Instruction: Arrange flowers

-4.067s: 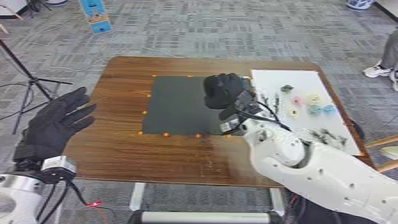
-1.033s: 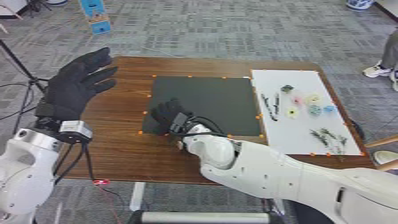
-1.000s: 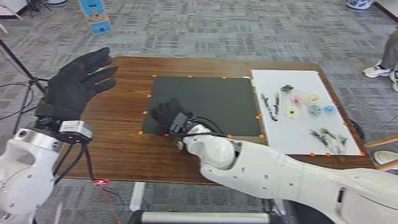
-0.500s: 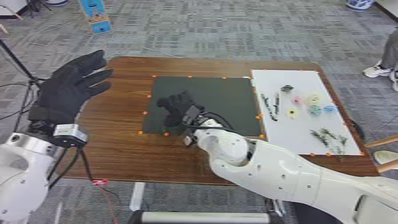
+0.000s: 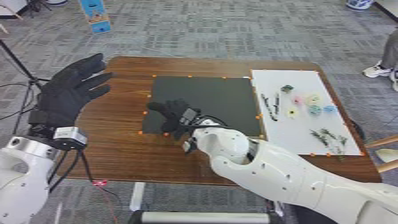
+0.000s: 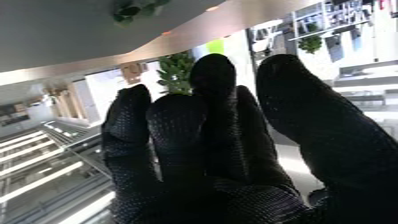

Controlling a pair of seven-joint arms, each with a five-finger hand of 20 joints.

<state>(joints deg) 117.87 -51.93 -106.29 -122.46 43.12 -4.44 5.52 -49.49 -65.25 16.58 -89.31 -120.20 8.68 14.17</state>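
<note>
Left hand (image 5: 64,95): raised at the left edge of the brown table (image 5: 124,160), open, fingers parted and lightly bent, holding nothing.

Right hand (image 5: 175,114): above the near left part of the black mat (image 5: 226,95). In the right wrist view, fingers loosely extended and close beside one another, thumb (image 6: 306,107) set apart from them by a gap; nothing pinched between.

Leafy piece (image 6: 138,10), green, small: on a grey surface with orange marks along its edge, apart from the fingertips in the right wrist view.

White sheet (image 5: 306,132): on the right side of the table, just beside the mat, bearing the following.

Dark green flower (image 5: 287,88): one, the farthest of the blooms.

Pink flower (image 5: 298,100): one, nearer than the dark green one.

Cream flower (image 5: 313,99): one, just right of the pink.

Yellow flower (image 5: 291,113): one, nearer than the pink, toward the left.

Pale teal flower (image 5: 314,110): one, right of the yellow.

Blue flower (image 5: 330,109): one, rightmost, just beside the pale teal.

Dark twigs (image 5: 275,106): two, lengthwise near the sheet's left edge, left of the blooms.

Green sprigs (image 5: 329,137): a loose group, at the near right part of the sheet; exact number cannot be told.

Orange markers (image 5: 166,134): small, set around the mat's edges, others along the sheet's.
</note>
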